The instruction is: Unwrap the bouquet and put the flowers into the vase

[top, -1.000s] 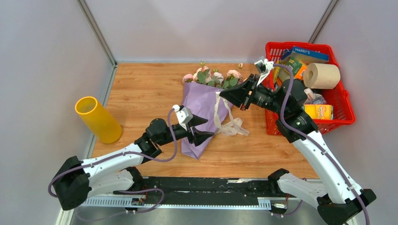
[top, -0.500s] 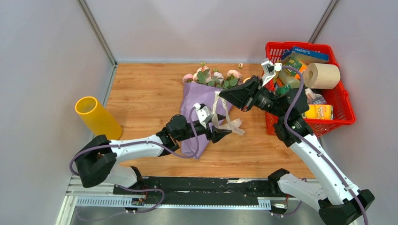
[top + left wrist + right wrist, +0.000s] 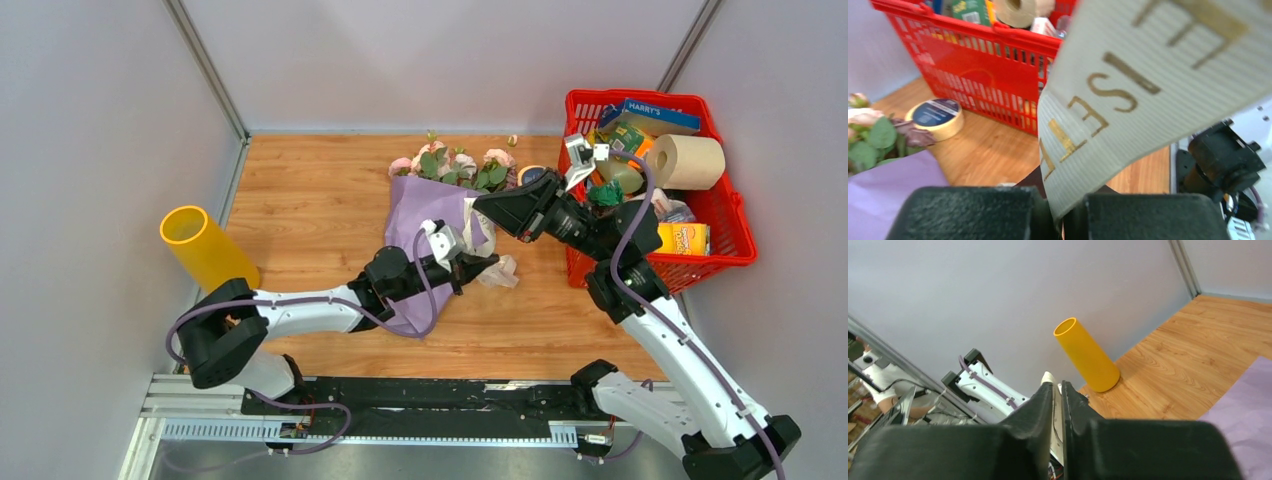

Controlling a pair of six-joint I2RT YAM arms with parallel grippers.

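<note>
- Cream ribbon [image 3: 1148, 75], one gold-lettered band, was clamped in the left gripper [image 3: 1068, 212], whose jaws were pressed together on it.
- The right gripper [image 3: 1058, 390] was closed too — a thin strip of ribbon sat between its two fingers.
- One bouquet [image 3: 425, 215] lay below both grippers.
- One yellow vase [image 3: 205, 250] stood well apart, far left.
- One red basket [image 3: 575, 110] — one tape roll [image 3: 938, 117] lay beside it.

The lilac-purple paper wrapping cone [image 3: 425, 215] carries pale pink fabric roses [image 3: 498, 157] and green leaves [image 3: 432, 163]. The cream ribbed fabric ribbon [image 3: 1128, 90] bears gold capital letters. The yellow translucent plastic cylinder vase [image 3: 207, 255] is plain. The red slatted plastic basket [image 3: 580, 262] sits on the warm brown wood-grain table [image 3: 310, 200].
</note>
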